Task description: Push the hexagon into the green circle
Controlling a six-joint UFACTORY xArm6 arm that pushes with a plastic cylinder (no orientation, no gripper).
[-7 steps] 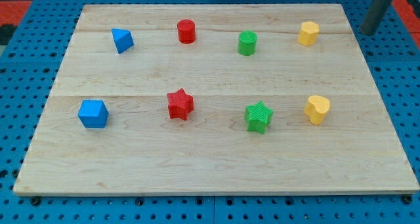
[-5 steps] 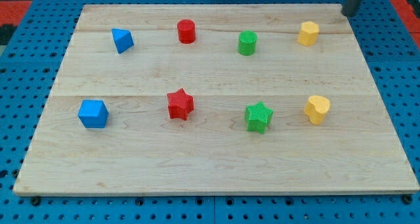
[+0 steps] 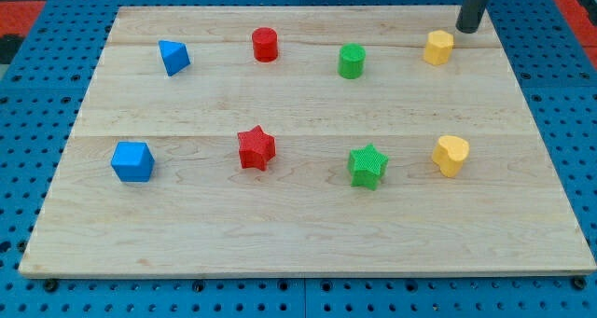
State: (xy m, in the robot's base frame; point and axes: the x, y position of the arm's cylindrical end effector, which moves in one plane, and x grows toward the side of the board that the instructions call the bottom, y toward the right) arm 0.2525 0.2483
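Surface: wooden board (image 3: 308, 225) lay on a blue pegboard (image 3: 28, 169).
Landmark: green circle (image 3: 351, 62), a cylinder near the board's top edge.
Yellow hexagon (image 3: 438, 48): to the circle's right, well apart.
My tip (image 3: 466, 29): bare rod grasping nothing, just beyond the hexagon, up-right, not clearly touching.
Red cylinder (image 3: 265, 45): left of the circle.
Green star (image 3: 367, 165): below the circle.

My tip (image 3: 466, 29) stands on the desk (image 3: 298, 225) near the view's top right, just beside the yellow hexagon (image 3: 438, 48). The green circle (image 3: 351, 62) sits to the hexagon's left, well apart.
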